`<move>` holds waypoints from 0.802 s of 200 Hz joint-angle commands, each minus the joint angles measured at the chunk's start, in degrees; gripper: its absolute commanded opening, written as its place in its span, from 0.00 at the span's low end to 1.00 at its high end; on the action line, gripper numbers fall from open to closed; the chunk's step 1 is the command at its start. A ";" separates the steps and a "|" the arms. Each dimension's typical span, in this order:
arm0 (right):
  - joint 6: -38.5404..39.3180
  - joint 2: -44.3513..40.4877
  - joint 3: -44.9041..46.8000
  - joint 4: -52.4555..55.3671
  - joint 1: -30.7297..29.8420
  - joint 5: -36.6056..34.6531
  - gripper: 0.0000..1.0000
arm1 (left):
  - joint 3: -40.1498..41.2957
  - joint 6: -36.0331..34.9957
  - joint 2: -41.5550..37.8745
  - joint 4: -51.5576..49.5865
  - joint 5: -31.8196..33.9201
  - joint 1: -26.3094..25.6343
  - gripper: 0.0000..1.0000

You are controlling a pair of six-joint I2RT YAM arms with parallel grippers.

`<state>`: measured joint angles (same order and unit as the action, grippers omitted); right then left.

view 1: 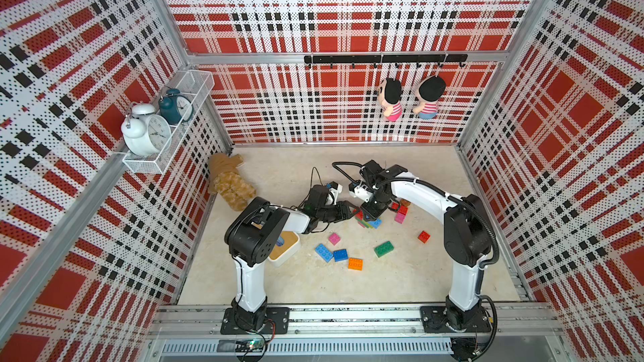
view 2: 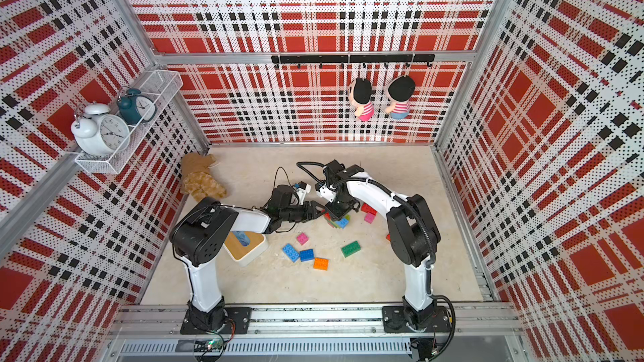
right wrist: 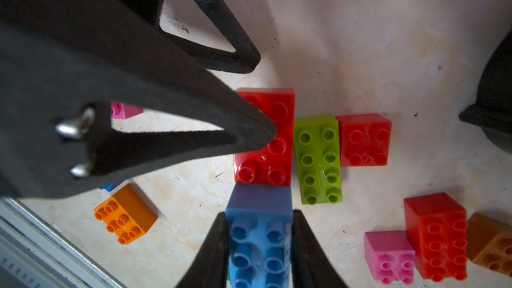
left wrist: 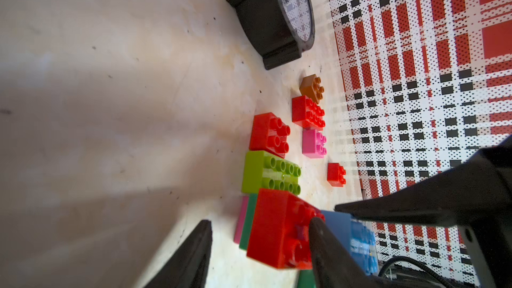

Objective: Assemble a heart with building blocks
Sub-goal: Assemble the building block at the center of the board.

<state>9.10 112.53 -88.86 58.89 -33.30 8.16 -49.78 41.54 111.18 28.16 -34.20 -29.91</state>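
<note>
At mid-table, the right gripper (right wrist: 259,216) clamps a long blue brick (right wrist: 259,245), studs up, its long axis in line with the red brick (right wrist: 277,145) it abuts end-on. The left gripper (left wrist: 260,221) stands parted, one fingertip (right wrist: 263,134) on the red brick's studs.

No legible text is showing anywhere; numerals on the white alarm clock (view 1: 150,132) are appearing too small to read.
</note>
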 commanded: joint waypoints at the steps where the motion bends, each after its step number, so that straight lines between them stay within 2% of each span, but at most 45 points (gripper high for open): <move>1: -0.46 7.41 4.11 0.36 0.07 0.10 0.00 | 1.13 -1.29 0.83 -2.81 1.46 0.38 0.58; 23: 0.04 5.19 2.92 -0.64 -1.09 2.07 0.00 | 2.52 -1.28 -0.80 -2.81 2.30 0.88 0.58; 111: 0.17 5.33 -0.86 0.89 -4.21 3.26 0.00 | 6.78 -1.29 -7.85 -2.76 4.99 2.48 0.59; 160: 0.39 5.16 -1.77 0.70 -6.82 3.64 0.00 | 10.00 -1.25 -13.17 -2.51 9.38 3.41 0.61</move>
<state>9.08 113.47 -92.20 58.39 -37.69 9.47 -41.36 41.23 101.80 25.91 -28.18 -27.51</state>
